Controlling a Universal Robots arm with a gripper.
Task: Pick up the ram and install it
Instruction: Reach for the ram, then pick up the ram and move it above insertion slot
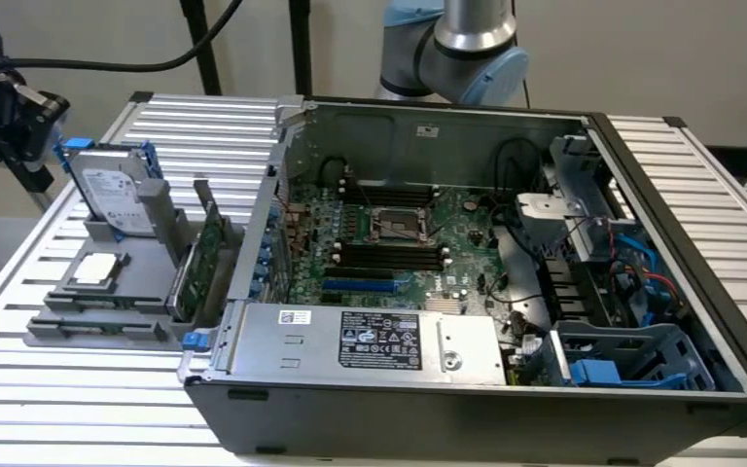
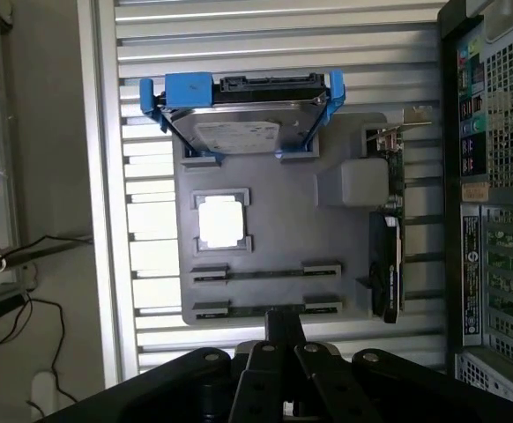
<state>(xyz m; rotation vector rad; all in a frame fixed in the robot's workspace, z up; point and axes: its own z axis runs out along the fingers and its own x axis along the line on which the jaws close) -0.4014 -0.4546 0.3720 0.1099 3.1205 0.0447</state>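
- The hand [image 2: 283, 319] hangs above the grey holder [image 2: 278, 229]; whether it is wide or narrow I cannot tell.
- The motherboard slots [image 1: 384, 255] look empty, so the ram is not yet installed.

Arm [image 1: 475, 44] cut off by the edge, computer case [image 2: 494, 264] partly out of frame — label [image 1: 380, 341] print unreadably small

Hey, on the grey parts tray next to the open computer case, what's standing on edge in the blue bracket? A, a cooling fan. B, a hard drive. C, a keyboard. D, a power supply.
B: a silver hard drive stands on edge in the blue bracket on the grey tray, with a square chip lying flat beside it.
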